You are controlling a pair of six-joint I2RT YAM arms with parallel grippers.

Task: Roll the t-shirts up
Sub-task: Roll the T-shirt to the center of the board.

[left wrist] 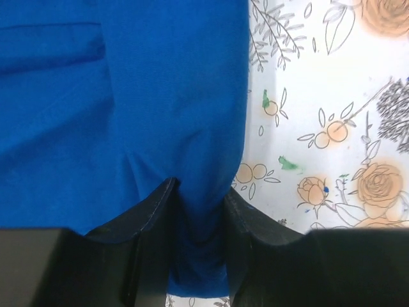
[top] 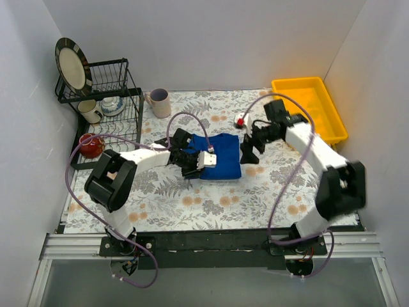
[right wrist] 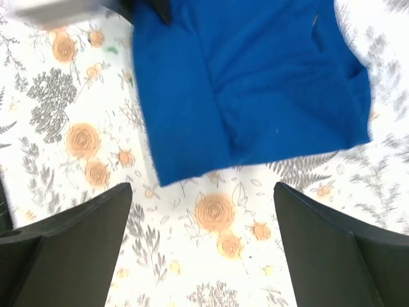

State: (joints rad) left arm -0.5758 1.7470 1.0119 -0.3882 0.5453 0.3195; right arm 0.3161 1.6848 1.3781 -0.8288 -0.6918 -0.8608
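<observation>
A royal-blue t-shirt (top: 223, 160) lies folded into a small rectangle in the middle of the flowered tablecloth. My left gripper (top: 192, 164) is at its left edge. In the left wrist view a fold of the t-shirt (left wrist: 128, 96) runs between the two black fingers, and the left gripper (left wrist: 199, 214) is shut on it. My right gripper (top: 246, 152) hovers just off the shirt's right edge. The right wrist view shows the t-shirt (right wrist: 255, 83) ahead of the right gripper (right wrist: 203, 217), which stands wide open over bare cloth with nothing between its fingers.
A yellow bin (top: 313, 105) sits at the back right. A black dish rack (top: 108, 96) with a plate (top: 71, 64) and cups stands at the back left, a white mug (top: 160, 102) beside it. A red cup (top: 91, 146) is nearby.
</observation>
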